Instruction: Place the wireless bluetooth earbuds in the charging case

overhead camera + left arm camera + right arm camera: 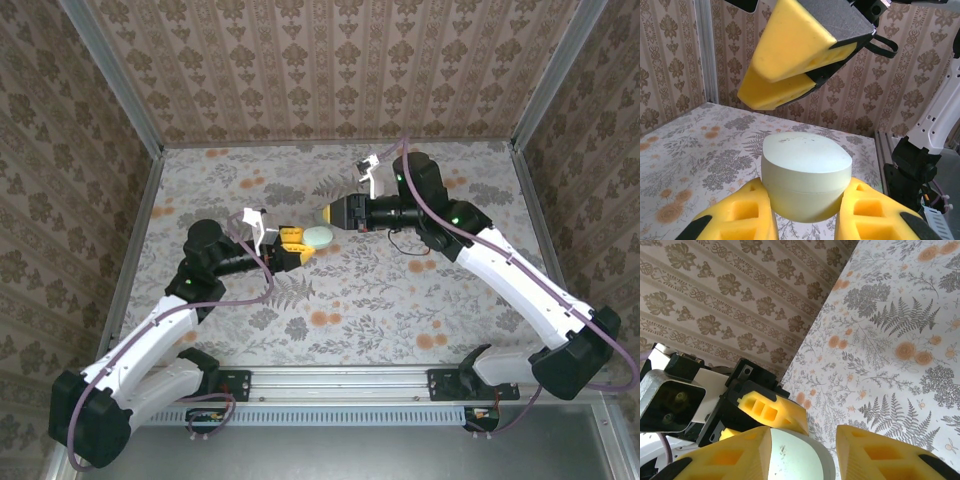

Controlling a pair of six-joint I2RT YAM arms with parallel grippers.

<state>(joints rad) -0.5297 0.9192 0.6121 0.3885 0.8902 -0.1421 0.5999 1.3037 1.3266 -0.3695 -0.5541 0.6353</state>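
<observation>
The charging case [319, 236], a pale mint oval pebble with its lid down, hangs above the floral floor. My left gripper [299, 244] is shut on its lower half, with a yellow pad on each side of the case [806, 175]. My right gripper [333, 214] hovers just above the case, open. In the left wrist view its fingers [790, 55] hang over the lid without touching it. In the right wrist view my right gripper [802, 436] straddles the case [790, 460]; one pad overlaps the lid's edge and the other stands apart. The earbuds are out of view.
The floral floor [380, 300] is fenced by patterned walls [330, 60] with aluminium posts at the corners [118, 70]. A metal rail [340, 380] runs along the near edge between the arm bases. A thin black cable [402, 246] lies under the right arm.
</observation>
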